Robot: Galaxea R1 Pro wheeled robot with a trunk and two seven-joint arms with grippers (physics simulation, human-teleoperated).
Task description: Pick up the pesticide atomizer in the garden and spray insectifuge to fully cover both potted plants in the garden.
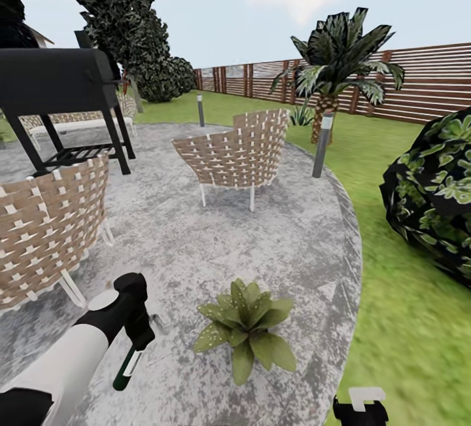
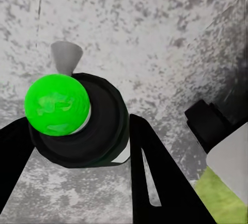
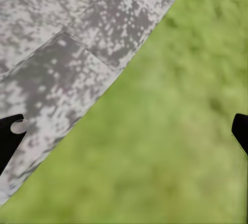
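The left gripper (image 1: 139, 341) is closed around the pesticide atomizer (image 1: 127, 367), holding it over the stone patio (image 1: 196, 249). In the head view the slim dark green bottle with its white label hangs below the black fingers, and the pale grey trigger head pokes out just past them toward the potted plant (image 1: 245, 331). The left wrist view looks along the bottle: the atomizer (image 2: 72, 118) sits between the two black fingers (image 2: 147, 167), bright green at the end facing the camera, with a grey cone-shaped nozzle beyond.

The main risk, as I judge it, is aim. The nozzle seems to point at bare stone beside the potted plant rather than at its leaves, so spray could miss the rosette or cover one side only. The bottle is smooth and round, held by narrow fingers, and a quick swing of the arm could let it twist or slip. Only one potted plant shows here; reaching the second one means carrying the bottle farther, with more chance to loosen the hold.

The right gripper (image 3: 124, 131) hangs with its fingers spread wide and holds nothing, over the edge where patio meets lawn (image 3: 170, 131), on the far side of the potted plant from the atomizer.

The potted plant is a low rosette of broad, pointed, speckled leaves. Beyond it stands a woven wicker chair (image 1: 239, 151) on thin white legs, and farther off a slatted wooden fence (image 1: 425, 82).
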